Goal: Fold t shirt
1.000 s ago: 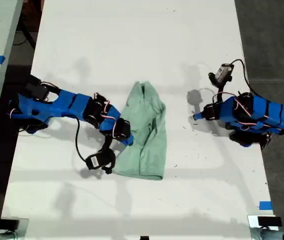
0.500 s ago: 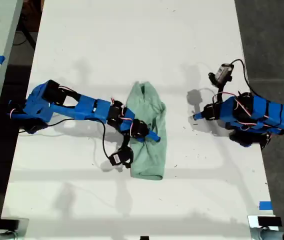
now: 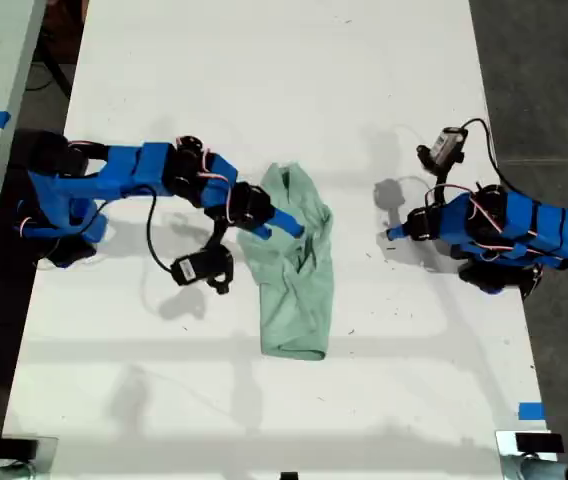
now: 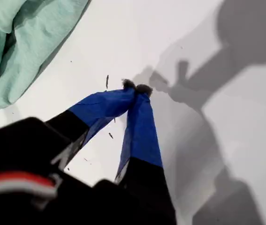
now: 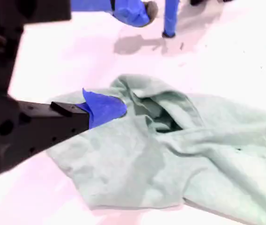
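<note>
The t shirt [image 3: 299, 285] lies in the middle of the white table as a long, wrinkled, pale mint-green strip. My second gripper [image 3: 289, 225] hovers over its upper part and is open. In the second wrist view [image 5: 123, 58] one blue fingertip [image 5: 102, 108] sits just above the cloth [image 5: 170, 150] and holds nothing. My first gripper [image 3: 392, 235] rests on the table towards the exterior view's right, apart from the shirt. Its blue jaws are shut and empty [image 4: 136, 86], with the shirt's edge [image 4: 25, 42] beyond them.
The white table [image 3: 264, 80] extends well beyond the shirt on all sides. The second arm's wrist camera [image 3: 202, 268] hangs on its cable beside the shirt. A blue tape mark [image 3: 531, 410] sits near the table's edge at the exterior view's lower right.
My second arm swept over the shirt's lower edge on the exterior view's left and folded it inward, so the shirt is narrower. It then drew back up towards the shirt's upper end. My first arm stayed still.
</note>
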Controlling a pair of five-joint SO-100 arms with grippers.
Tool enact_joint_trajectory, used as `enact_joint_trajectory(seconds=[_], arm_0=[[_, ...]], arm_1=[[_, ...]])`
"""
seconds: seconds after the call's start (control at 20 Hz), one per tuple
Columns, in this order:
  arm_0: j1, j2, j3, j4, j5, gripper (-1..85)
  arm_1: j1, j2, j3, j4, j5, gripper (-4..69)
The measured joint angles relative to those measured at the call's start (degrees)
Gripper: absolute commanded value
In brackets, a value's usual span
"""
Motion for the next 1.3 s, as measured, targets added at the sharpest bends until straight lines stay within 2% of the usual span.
enact_joint_trajectory(seconds=[0.05,0.15,0.35,0.4,0.45,0.5,0.55,0.6,1.3], arm_0=[[-2.2,5.71,4.66,0.26,1.05,3.9],[-8.79,20.48,20.21,-4.92,5.27,-0.3],[-24.08,61.7,70.14,-28.56,15.29,-0.3],[-26.37,73.3,83.5,-30.94,17.58,-0.3],[-27.95,85.87,96.5,-31.38,20.13,-0.3],[-28.74,99.23,109.25,-28.83,21.45,-0.3],[-29.79,109.42,116.98,-24.87,21.88,-0.3],[-30.32,115.05,120.32,-24.87,22.32,-0.3],[-30.67,120.06,121.29,-21.8,19.51,-0.3]], arm_1=[[0.0,0.0,0.0,0.0,0.0,0.0],[0.0,0.0,0.0,0.0,0.0,0.0],[0.0,0.0,0.0,0.0,0.0,0.0],[0.0,0.0,0.0,0.0,0.0,0.0],[0.09,0.0,0.0,0.09,0.0,0.1],[0.0,0.0,0.0,0.18,0.0,0.1],[0.18,0.0,0.0,0.44,0.0,0.1],[0.09,0.0,0.0,0.44,0.0,0.1],[0.0,0.0,0.0,0.44,0.0,0.1]])
